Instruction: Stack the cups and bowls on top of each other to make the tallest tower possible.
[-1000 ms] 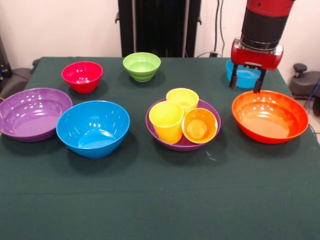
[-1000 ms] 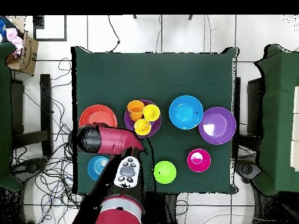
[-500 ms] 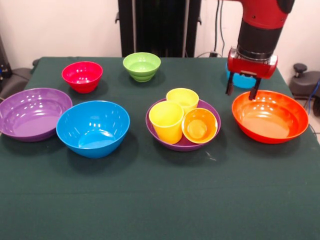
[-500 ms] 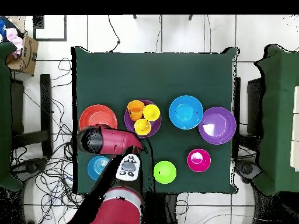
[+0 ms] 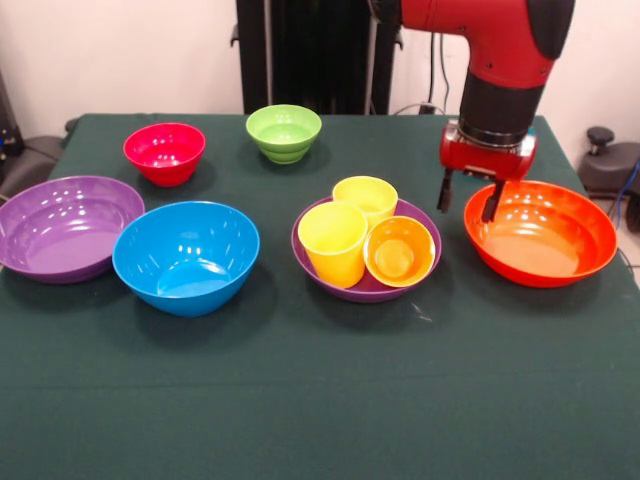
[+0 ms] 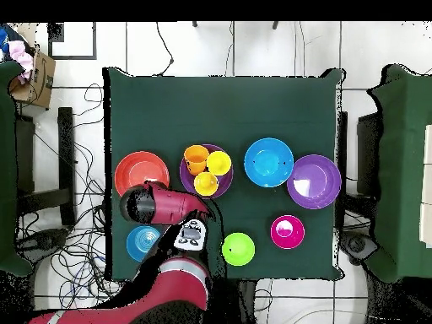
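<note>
My gripper [image 5: 466,204] hangs open and empty just above the left rim of the large orange bowl [image 5: 540,232], to the right of a purple bowl [image 5: 352,291]. That purple bowl holds two yellow cups [image 5: 333,243] [image 5: 365,200] and an orange cup [image 5: 399,251]. A large blue bowl [image 5: 186,255] and a second purple bowl [image 5: 62,226] sit at the left. The small red bowl [image 5: 165,152] and the small green bowl [image 5: 284,132] stand further back. The arm [image 6: 160,205] hides the small blue bowl [image 6: 139,243] in the front view. No tower stands.
Seen from above, the large orange bowl [image 6: 139,170] lies close to the table's left edge. Dark green cloth [image 5: 320,400] covers the table. Chairs stand beside both sides of the table, and cables run over the floor.
In the front view, the gripper has moved down and a little left, from in front of the small blue bowl to the orange bowl's left rim. It stays open. The bowls and cups have not moved.
</note>
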{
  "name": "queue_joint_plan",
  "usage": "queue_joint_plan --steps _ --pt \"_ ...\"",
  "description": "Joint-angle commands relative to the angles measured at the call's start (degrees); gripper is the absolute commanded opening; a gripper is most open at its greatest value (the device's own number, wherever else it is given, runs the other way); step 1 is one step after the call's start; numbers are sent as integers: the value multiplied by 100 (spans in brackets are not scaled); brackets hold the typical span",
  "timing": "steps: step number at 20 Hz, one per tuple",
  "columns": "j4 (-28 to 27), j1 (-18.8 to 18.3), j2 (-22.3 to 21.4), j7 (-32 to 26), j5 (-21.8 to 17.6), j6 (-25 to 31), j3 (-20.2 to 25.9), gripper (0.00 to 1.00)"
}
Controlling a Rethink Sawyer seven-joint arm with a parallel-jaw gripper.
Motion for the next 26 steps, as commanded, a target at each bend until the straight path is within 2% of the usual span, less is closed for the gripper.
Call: queue_joint_plan --steps 1,12,26 --pt "46 -133 303 859 -5 -356 685 100" --pt "-11 -217 508 855 -33 -605 801 100" --pt "174 -287 818 1058 -75 -1288 1092 100"
